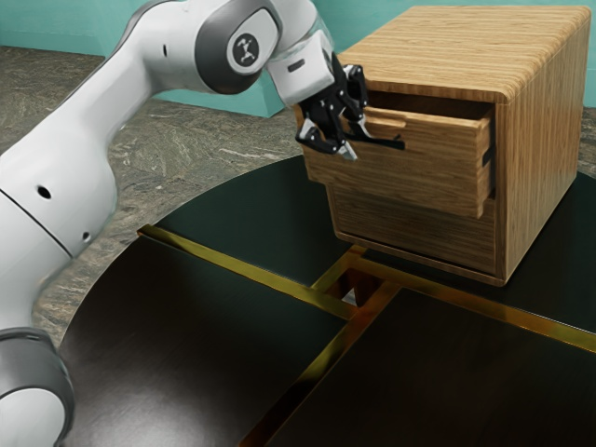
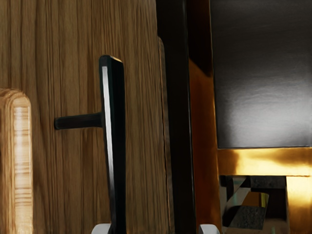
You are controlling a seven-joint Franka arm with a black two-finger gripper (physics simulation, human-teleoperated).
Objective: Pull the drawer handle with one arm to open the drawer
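Drawer handle [image 1: 380, 142], a black bar on short posts, sat on the front of the top drawer [image 1: 419, 168]. Drawer stood partway out of the wooden cabinet [image 1: 545, 130], dark gap visible above its front. Lower drawer [image 1: 410, 223] sat flush with the cabinet face.

Gripper [image 1: 341, 144] was right at the handle's end nearer the exterior view's left, fingers pointing at the drawer front. In the wrist view the handle bar [image 2: 113, 146] ran lengthwise between two pale fingertips [image 2: 100, 228]. One tip was just beside the bar, the other well apart from it, so the hand was spread open and not clamped on the bar. One post joined the bar to the oak drawer front [image 2: 58, 58].

White arm [image 1: 84, 158] came in from the exterior view's left and reached across to the cabinet.

Cabinet stood on a round dark table [image 1: 186, 354], toward the exterior view's right. Gold strips [image 1: 242, 270] split the tabletop into sections and met just in front of the cabinet base. Same dark top [image 2: 263, 73] and a gold strip showed beyond the drawer edge in the wrist view.

Marbled stone floor [image 1: 186, 140] surrounded the table, teal wall [image 1: 56, 23] behind.
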